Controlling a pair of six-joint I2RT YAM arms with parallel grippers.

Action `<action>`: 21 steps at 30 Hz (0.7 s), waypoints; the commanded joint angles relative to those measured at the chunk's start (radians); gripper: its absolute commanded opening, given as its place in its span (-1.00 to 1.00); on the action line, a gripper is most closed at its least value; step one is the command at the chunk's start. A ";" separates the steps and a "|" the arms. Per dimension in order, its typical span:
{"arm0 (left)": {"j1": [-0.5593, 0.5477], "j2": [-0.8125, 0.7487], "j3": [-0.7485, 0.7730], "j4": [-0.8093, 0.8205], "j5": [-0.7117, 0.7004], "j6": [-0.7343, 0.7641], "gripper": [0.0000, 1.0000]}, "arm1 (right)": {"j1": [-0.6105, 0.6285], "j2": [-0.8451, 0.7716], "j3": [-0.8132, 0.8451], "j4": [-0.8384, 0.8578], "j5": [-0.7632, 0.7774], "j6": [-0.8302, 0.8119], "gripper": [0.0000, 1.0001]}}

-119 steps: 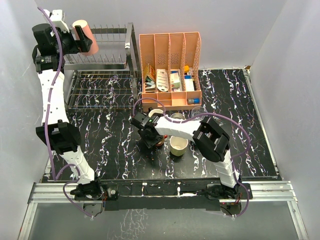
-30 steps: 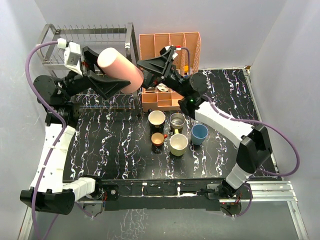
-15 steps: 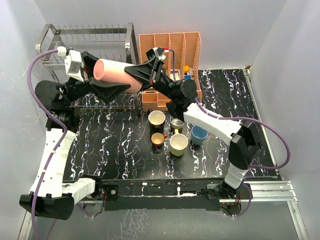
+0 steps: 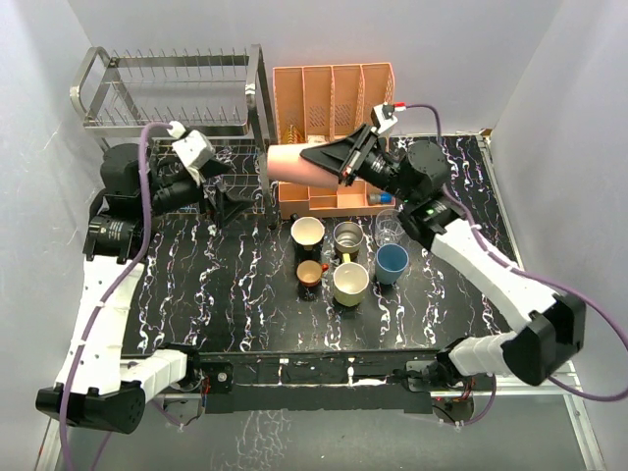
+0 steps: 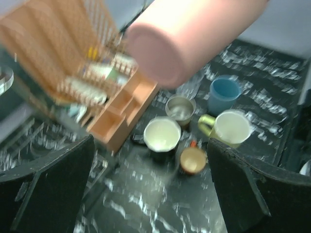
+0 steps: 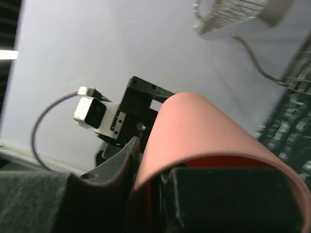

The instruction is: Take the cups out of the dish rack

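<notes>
the right gripper [image 4: 336, 158] is clamped on the pink tumbler [image 4: 294, 165], holding it on its side in the air by its open end, closed base pointing toward the left arm. in the right wrist view one finger seems to sit inside the mouth and the other against the outer wall (the rim arches right over the dark finger block). the tumbler hangs just beside the right post of the dish rack [image 4: 167, 98] and over the near left corner of the peach organizer [image 4: 334, 118], touching neither as far as the top view shows. the left gripper [image 4: 231, 201] is spread wide and holds nothing. its two fingers [image 5: 46, 189] frame the lower corners of the left wrist view, with the tumbler's base above and ahead of them, well clear of both. in the top view a gap lies between this gripper and the tumbler's base. on the table [image 4: 216, 285] below the tumbler six cups stand upright in a tight cluster near the organizer's front. the black mug [image 4: 308, 233] with a cream inside, the metal cup [image 4: 347, 236] and the clear glass [image 4: 389, 226] make the far row. the small orange cup [image 4: 310, 273], the pale yellow mug [image 4: 350, 284] and the blue cup [image 4: 392, 261] stand nearer the arms. the cluster is well apart from both grippers.
</notes>
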 commanded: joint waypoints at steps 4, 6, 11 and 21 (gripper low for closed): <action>0.011 -0.031 -0.142 -0.306 -0.364 0.192 0.94 | 0.002 -0.074 0.133 -0.892 0.166 -0.694 -0.85; 0.026 -0.049 -0.205 -0.262 -0.407 0.158 0.94 | 0.023 -0.052 0.155 -0.992 0.206 -0.760 -0.85; 0.170 -0.021 -0.282 -0.161 -0.443 0.061 0.94 | 0.233 0.096 0.302 -1.177 0.414 -0.880 -0.85; 0.396 0.073 -0.399 -0.083 -0.389 0.048 0.94 | 0.501 0.491 0.595 -1.376 0.632 -1.005 -0.85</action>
